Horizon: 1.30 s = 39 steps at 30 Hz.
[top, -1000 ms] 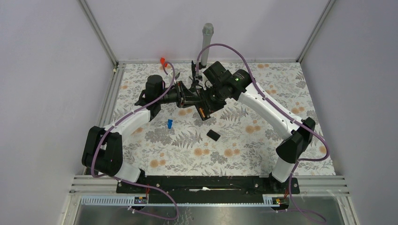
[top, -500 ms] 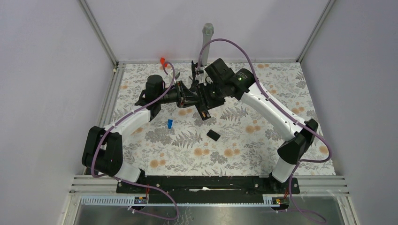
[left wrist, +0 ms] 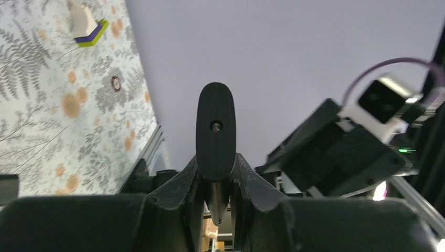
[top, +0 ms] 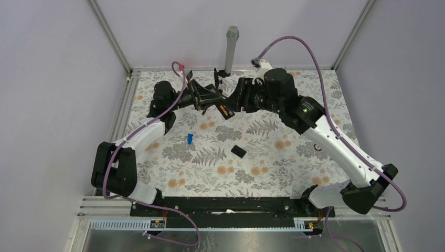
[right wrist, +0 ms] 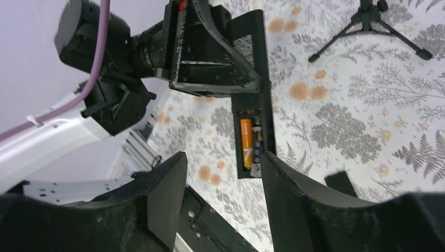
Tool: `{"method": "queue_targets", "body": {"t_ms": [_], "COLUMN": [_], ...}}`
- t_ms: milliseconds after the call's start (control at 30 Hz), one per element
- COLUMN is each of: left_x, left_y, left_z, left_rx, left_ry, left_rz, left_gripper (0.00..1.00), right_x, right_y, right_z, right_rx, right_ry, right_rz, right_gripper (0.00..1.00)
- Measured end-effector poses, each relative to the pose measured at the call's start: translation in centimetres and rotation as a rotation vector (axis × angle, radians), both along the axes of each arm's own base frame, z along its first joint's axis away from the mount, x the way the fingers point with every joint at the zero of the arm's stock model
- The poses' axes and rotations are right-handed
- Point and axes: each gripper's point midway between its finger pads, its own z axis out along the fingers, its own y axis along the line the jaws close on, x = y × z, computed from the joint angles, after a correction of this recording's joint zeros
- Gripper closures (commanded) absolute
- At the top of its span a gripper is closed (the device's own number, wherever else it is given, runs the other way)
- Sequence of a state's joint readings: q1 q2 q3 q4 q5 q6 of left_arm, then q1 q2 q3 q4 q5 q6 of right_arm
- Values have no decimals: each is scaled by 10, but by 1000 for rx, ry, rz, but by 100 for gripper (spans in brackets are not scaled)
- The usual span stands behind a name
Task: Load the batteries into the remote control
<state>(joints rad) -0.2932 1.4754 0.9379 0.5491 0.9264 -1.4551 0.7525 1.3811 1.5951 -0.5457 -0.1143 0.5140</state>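
My left gripper (top: 212,98) is shut on the black remote control (top: 223,109) and holds it above the table at the back. In the left wrist view the remote (left wrist: 215,126) stands end-on between the closed jaws (left wrist: 215,160). In the right wrist view the remote (right wrist: 253,63) shows its open battery bay, with an orange battery (right wrist: 246,143) in it and a second, darker-sided one (right wrist: 257,149) beside it. My right gripper (right wrist: 223,181) is open and empty, just short of the remote's bay end; it also shows in the top view (top: 239,100).
The small black cover plate (top: 239,151) lies mid-table, also in the right wrist view (right wrist: 341,182). A blue piece (top: 189,138) lies to its left. A small black tripod (right wrist: 372,21) and a grey post (top: 230,47) stand at the back edge.
Both grippers have risen and moved toward the back wall. The right arm has swung out to the right and its gripper has drawn back off the remote. The left still holds the remote.
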Motion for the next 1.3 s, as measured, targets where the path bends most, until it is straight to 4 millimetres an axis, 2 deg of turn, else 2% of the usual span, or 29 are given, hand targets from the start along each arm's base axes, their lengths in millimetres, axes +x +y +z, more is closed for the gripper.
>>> {"method": "queue_targets", "body": {"t_ms": [200,267,400,600,867,1100,1300], "left_x": [9,9,9,9,1,4,6], "left_y": [15,19,23,27,32,32,32], "left_z": [38,52,71,84,93,90,87], "left_rx": [-126,-178,-264,-323,-352,-352,-353], "left_ry": [18,33,81,135,181,226,244], "left_rz": [51,64,73,80,96,110,118], "left_gripper": [100,100,100,100,100,100,100], "right_x": [14,16,18,21,19,16,12], "right_y": [-3,-2,1,7,13,19,24], "right_z": [21,29,42,67,62,57,62], "right_rx": [178,232,318,436,483,520,569], "right_ry": [-54,-72,-86,-118,-92,-70,-68], "right_rz": [-102,-118,-128,-128,-111,-80,-46], "right_gripper": [13,10,10,14,14,34,45]}}
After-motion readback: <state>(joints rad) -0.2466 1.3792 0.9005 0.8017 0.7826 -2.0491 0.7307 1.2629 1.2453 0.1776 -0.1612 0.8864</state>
